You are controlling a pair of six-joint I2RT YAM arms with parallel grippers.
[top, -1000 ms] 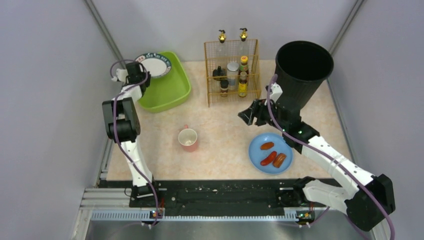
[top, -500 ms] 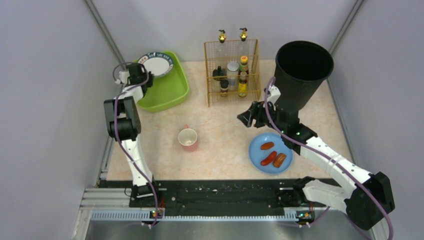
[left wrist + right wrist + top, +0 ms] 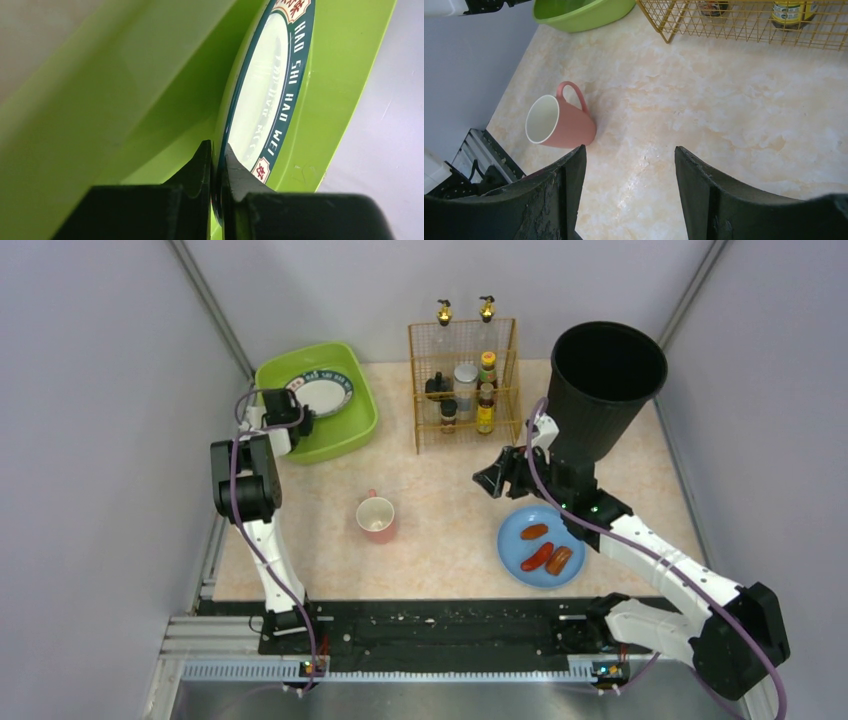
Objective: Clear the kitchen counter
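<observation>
Left arm (image 3: 243, 480) stretched forward, jaws pinched tight, right arm (image 3: 650, 545) angled inward, jaws apart

Overhead view. I see my left claw (image 3: 303, 417) at the near rim of a white plate (image 3: 322, 392) inside the green basin (image 3: 350, 430). My right claw (image 3: 485, 480) hangs over the table (image 3: 440, 510), between a pink mug (image 3: 377, 518) and a black bin (image 3: 608, 370). A blue plate (image 3: 512, 540) bearing three sausages (image 3: 537, 556) lies just beside it.
</observation>
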